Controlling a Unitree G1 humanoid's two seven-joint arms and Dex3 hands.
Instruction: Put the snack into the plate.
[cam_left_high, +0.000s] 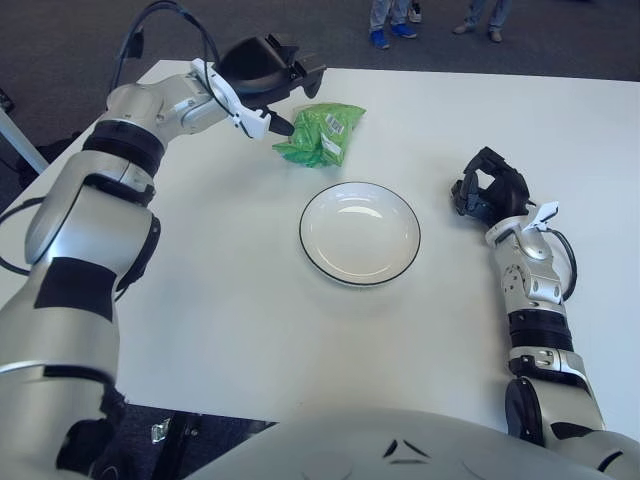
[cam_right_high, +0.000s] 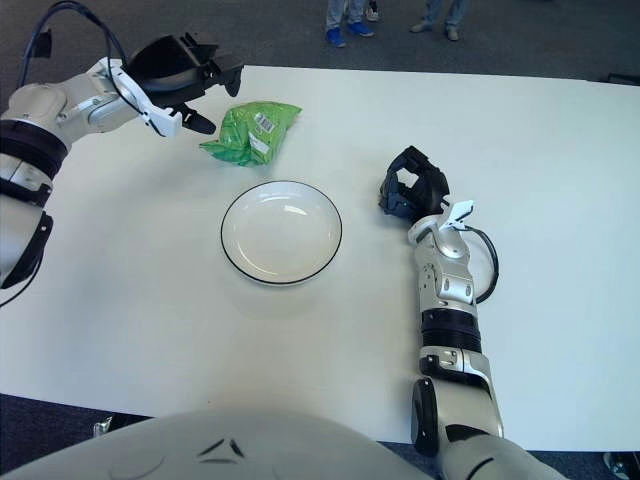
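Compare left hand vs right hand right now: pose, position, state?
Position: the left hand hovers at the far left of the table beside the green snack bag; the right hand shows right of the white plate.
Pose: the left hand reaches sideways toward the bag, fingers spread; the right hand's fingers are curled.
Shared: both hold nothing, and the bag is not yet grasped.

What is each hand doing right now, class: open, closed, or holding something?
Left hand: open, beside the green plastic snack bag, not gripping it.
Right hand: curled shut, holding nothing, right of the white round plate.
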